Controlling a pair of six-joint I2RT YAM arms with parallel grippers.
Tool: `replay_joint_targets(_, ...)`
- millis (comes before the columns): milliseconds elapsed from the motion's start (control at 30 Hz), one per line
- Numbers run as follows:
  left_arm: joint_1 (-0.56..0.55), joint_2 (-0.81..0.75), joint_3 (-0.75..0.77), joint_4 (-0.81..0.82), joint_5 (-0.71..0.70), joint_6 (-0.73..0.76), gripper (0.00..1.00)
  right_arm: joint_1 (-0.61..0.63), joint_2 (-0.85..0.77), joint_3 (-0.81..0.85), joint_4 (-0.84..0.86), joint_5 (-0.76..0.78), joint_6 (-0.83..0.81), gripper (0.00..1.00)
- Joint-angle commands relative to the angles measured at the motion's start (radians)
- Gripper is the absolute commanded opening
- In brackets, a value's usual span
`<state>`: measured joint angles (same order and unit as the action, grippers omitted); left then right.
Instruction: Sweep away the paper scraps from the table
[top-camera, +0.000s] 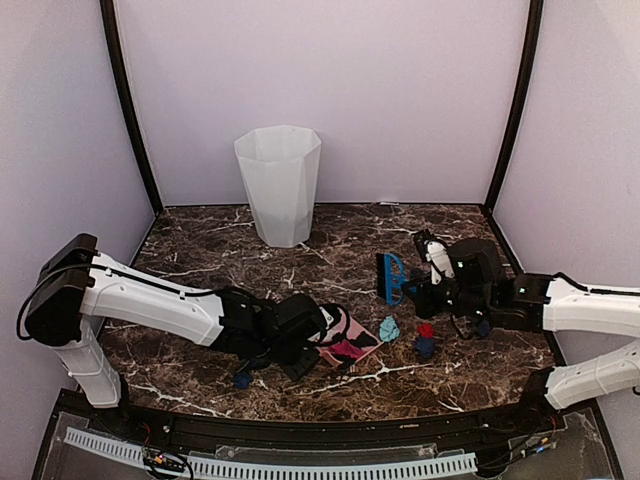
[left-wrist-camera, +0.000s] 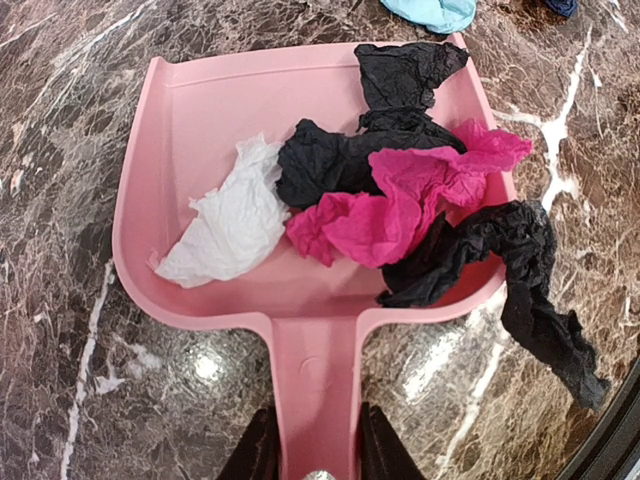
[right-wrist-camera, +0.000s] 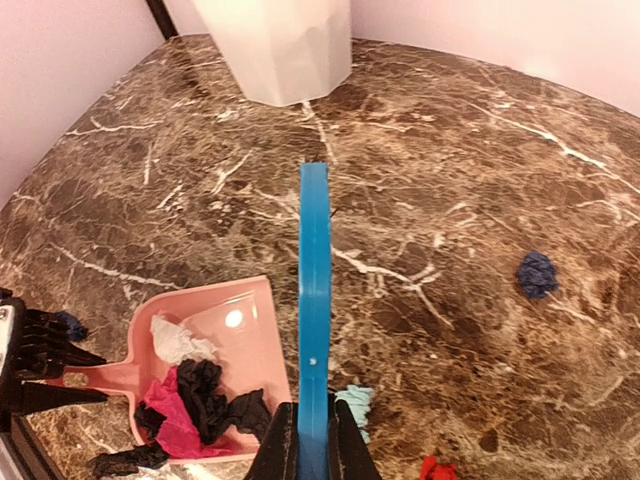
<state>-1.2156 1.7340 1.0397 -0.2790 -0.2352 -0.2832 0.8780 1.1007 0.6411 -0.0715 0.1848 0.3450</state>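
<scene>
My left gripper (left-wrist-camera: 318, 455) is shut on the handle of the pink dustpan (left-wrist-camera: 200, 120), which lies flat on the table (top-camera: 350, 240). In the pan are white (left-wrist-camera: 235, 220), magenta (left-wrist-camera: 400, 200) and black (left-wrist-camera: 330, 160) paper scraps; one black scrap (left-wrist-camera: 545, 300) hangs over its rim. My right gripper (right-wrist-camera: 313, 450) is shut on the blue hand brush (right-wrist-camera: 314, 290), held just right of the pan. On the table lie a teal scrap (top-camera: 389, 328), a red one (top-camera: 426, 329) and navy ones (top-camera: 425, 347) (right-wrist-camera: 537, 273) (top-camera: 241, 379).
A white waste bin (top-camera: 279, 185) stands at the back of the table. Lilac walls close in the back and sides. The black front rim (top-camera: 300, 425) runs along the near edge.
</scene>
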Motion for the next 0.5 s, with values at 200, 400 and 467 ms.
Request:
replay_joint_targets(200, -0.004, -0.023, -0.009, -0.054, 0.065, 0.001, 0.0, 0.008, 0.027, 0.076, -0.288, 0.154, 0.067, 0.0)
replay_joint_targets(400, -0.013, -0.003, 0.028, -0.106, 0.08, -0.003, 0.0, 0.027, 0.164, 0.15, -0.391, 0.175, 0.076, 0.0)
replay_joint_targets(467, -0.013, -0.001, 0.032, -0.11, 0.085, -0.001, 0.0, 0.043, 0.183, 0.157, -0.384, 0.141, 0.066, 0.0)
